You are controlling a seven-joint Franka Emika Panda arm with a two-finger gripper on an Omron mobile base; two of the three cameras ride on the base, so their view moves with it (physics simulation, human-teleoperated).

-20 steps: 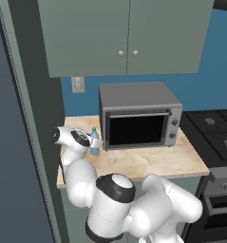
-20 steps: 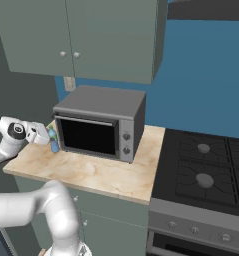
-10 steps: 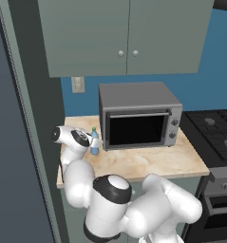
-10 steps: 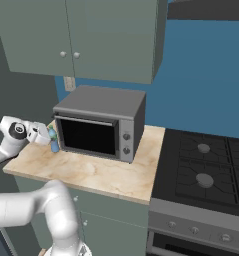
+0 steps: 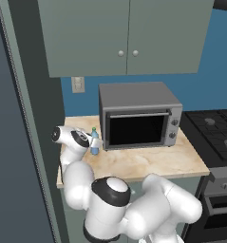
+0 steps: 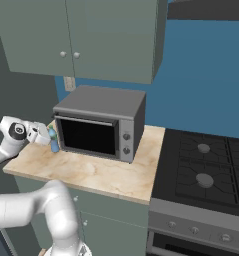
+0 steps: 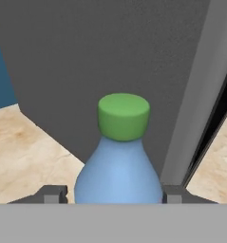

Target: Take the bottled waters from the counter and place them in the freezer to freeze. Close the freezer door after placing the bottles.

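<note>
**Blue bottle upright between the end effector's fingers, beside the oven**

The light blue bottle point(image 7: 118, 163) stands upright on the worktop point(image 5: 148, 163), long axis vertical, green cap point(image 7: 123, 115) on top. It sits at the left front corner of the grey toaster oven point(image 5: 138, 114), just beside the oven's side wall.

In the hand view the bottle fills the centre line at 12 o'clock from the end effector point(image 7: 105, 194), with one finger tip point(image 7: 52, 193) at roughly 9 o'clock of the body and the other at 3 o'clock. The shoulder of the bottle spans almost the whole gap between them. The fingers stand level with the lower shoulder, well below the cap.

In the left base view the end effector point(image 5: 92, 142) reaches in horizontally from the 9 o'clock side of the bottle, crossing its long axis at right angles.

State of the end effector: the fingers bracket the bottle closely, but actual contact cannot be confirmed. Judgement: the grasp appears under way, not proven complete. A lift now calls for a settled grip first.

The freezer's point(image 5: 15, 142) dark wall rises at the left of the worktop.
</note>
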